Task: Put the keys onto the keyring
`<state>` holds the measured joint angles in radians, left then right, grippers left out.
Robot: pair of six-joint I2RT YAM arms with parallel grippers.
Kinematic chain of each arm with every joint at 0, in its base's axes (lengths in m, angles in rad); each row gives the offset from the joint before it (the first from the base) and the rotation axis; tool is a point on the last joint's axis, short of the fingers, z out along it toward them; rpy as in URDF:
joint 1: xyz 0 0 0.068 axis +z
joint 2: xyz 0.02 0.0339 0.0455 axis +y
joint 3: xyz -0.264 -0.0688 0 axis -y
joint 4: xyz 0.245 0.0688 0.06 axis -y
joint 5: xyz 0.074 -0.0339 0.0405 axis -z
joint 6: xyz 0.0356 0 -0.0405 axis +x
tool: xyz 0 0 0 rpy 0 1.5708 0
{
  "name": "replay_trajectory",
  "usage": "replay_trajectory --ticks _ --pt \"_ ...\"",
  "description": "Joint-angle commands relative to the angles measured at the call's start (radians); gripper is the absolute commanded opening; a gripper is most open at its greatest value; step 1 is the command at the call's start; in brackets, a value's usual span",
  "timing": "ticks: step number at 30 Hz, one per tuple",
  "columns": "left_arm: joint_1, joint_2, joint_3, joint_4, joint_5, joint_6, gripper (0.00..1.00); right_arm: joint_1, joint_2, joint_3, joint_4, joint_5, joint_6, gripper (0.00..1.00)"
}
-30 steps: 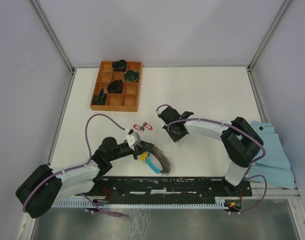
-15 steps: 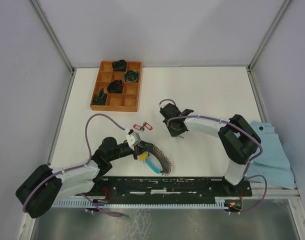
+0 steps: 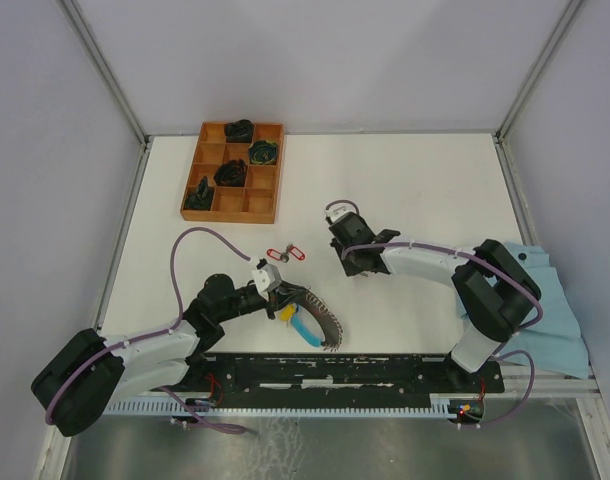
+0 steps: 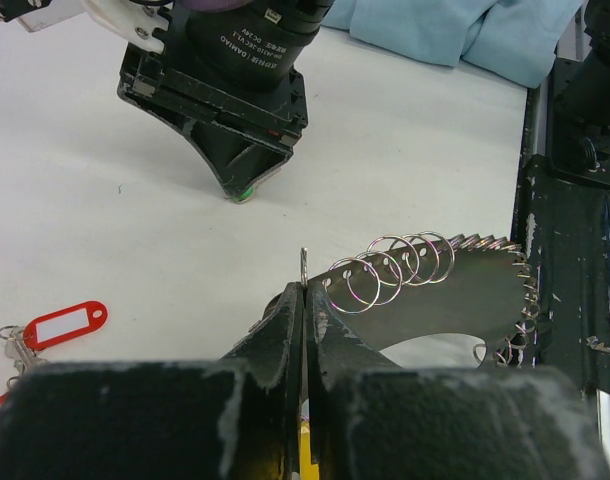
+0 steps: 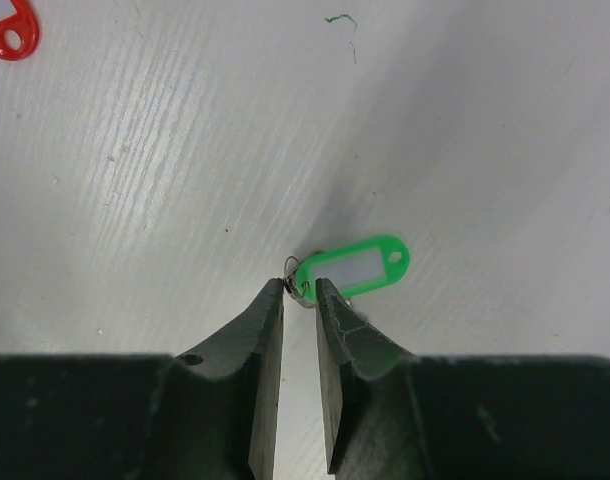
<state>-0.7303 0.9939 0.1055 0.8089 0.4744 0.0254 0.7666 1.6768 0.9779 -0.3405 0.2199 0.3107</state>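
- Currently the left end effector (image 4: 304,295), low centre in the left wrist view, is clamped tight on a thin wire end of the keyring (image 4: 405,268). The ring's silver coils fan out to the right, over the worktop (image 4: 105,230).
- The right end effector (image 5: 300,288) sits at bottom centre of the right wrist view with its jaws a narrow slit apart. Its tips are either side of the small ring end of the green-tagged key (image 5: 355,268), which lies flat at mid-frame. I cannot tell whether the pads touch it, and it does not look lifted.
- The red-tagged key (image 4: 60,326) lies loose at the left edge of the left wrist view, well apart from the coils.
- Risk: the ring is thin and flat, so tips landing off-centre could skate over it and shove the key away.
- Risk: a pinch on the plastic tag alone would leave the metal ring dangling and hard to thread onto the wire end.
- Risk: the left hold is on bare thin wire, so a push from the other arm could twist it or make it slip out.
- Writing: white print on the black wrist housing (image 4: 250,45), at the top of the left wrist view, runs in several lines and is too small to read. The white inserts in both tags look blank.
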Motion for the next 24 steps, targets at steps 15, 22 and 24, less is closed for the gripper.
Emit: replay_trajectory --ticks 15,22,24 --pt "0.000 0.006 0.019 0.075 0.019 0.036 0.03 0.019 0.011 -0.025 0.072 0.057 -0.027 0.22" --pt "0.001 0.006 0.019 0.076 0.021 0.034 0.03 0.019 0.019 -0.020 0.062 0.064 -0.031 0.20" --pt "0.000 0.008 0.019 0.076 0.021 0.034 0.03 0.019 0.021 -0.019 0.060 0.062 -0.032 0.19"
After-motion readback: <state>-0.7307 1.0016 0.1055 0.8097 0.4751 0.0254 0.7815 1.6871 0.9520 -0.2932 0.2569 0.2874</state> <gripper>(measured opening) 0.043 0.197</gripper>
